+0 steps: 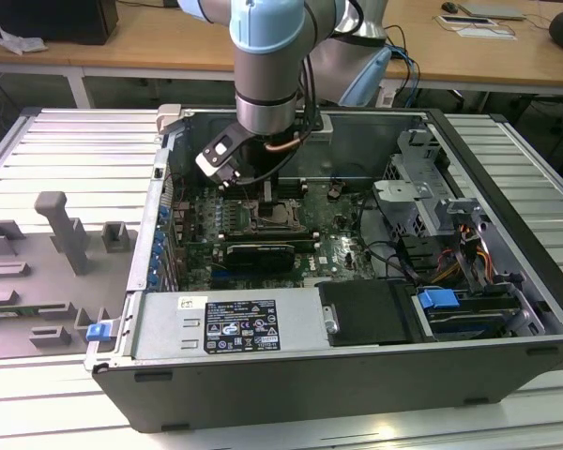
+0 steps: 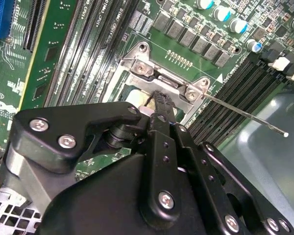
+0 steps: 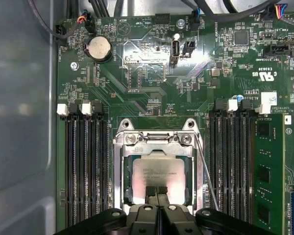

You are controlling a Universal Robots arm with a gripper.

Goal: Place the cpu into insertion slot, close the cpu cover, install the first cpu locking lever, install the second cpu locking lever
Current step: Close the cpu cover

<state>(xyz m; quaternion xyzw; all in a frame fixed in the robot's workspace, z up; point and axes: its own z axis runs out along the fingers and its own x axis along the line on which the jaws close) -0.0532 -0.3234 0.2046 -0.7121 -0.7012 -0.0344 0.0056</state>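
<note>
our tool (image 3: 156,189), fingers pinched together on nothing, sits over the cpu (image 3: 159,169) seated flat in the insertion slot (image 3: 118,172). we judge it light, stiff, delicate: hold it by opposite edges only.

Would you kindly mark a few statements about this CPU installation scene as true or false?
1. The cpu lies in the insertion slot. True.
2. The gripper holds the cpu high above the case. False: the gripper is down at the slot, over the seated cpu.
3. A thin locking lever stands free beside the slot. True.
4. The case is closed by a side panel. False: it lies open, with the motherboard exposed.
</note>
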